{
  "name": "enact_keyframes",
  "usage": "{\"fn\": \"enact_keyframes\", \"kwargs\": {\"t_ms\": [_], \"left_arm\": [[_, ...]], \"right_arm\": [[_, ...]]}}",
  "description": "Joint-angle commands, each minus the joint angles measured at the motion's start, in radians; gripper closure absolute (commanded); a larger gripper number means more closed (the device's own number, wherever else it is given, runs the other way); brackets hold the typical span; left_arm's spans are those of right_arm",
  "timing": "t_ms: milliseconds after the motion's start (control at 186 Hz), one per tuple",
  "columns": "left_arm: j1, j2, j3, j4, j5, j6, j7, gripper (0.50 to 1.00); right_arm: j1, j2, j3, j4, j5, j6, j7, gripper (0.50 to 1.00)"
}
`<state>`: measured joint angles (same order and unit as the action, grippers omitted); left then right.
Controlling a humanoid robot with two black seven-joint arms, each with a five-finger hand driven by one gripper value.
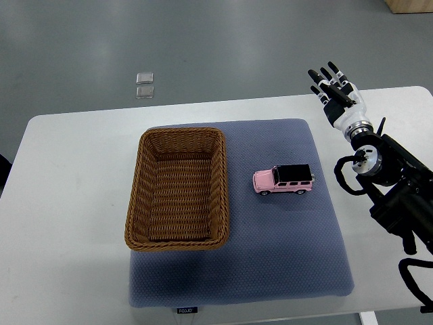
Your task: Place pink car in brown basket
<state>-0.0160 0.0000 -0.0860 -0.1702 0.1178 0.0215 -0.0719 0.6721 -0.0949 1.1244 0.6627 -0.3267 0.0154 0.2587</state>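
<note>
White rounded counter (67, 203) with a blue-grey padded fabric mat (284, 257) laid across its middle. Rectangular woven brown wicker basket (177, 188) sits on the mat's left part, upright, nothing visible inside it. Small pink toy car with a black roof (284, 180) stands on its wheels on the mat just right of the basket, apart from it, not touching the rim; its long side runs left to right. Car is outside the basket.

Right robot hand (335, 91), black fingers on a white palm, shows at the upper right, over the counter's far right edge, beyond the mat's corner. Fingers extended and slightly spread, pointing away toward the top of the view, holding nothing. It is well apart from the car and from the basket. Its black jointed arm (396, 189) with looped cables runs down along the right edge of the view.

Left arm does not show.

Grey floor beyond the counter; two small clear square plastic pieces (144, 84) lie on it, one just above the other, behind the basket's side of the counter. A tan box corner (409, 5) at the top right.
</note>
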Motion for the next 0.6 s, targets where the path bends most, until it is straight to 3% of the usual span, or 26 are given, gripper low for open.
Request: {"fn": "enact_keyframes", "kwargs": {"t_ms": [0,597], "left_arm": [[-0.002,0.000,0.002,0.003,0.000,0.000,0.000,0.500],[0.008,0.000,0.012,0.003,0.002,0.000,0.000,0.500]], "right_arm": [[-0.002,0.000,0.000,0.000,0.000,0.001,0.001,0.587],[-0.002,0.000,-0.001,0.000,0.000,0.001,-0.001,0.587]]}}
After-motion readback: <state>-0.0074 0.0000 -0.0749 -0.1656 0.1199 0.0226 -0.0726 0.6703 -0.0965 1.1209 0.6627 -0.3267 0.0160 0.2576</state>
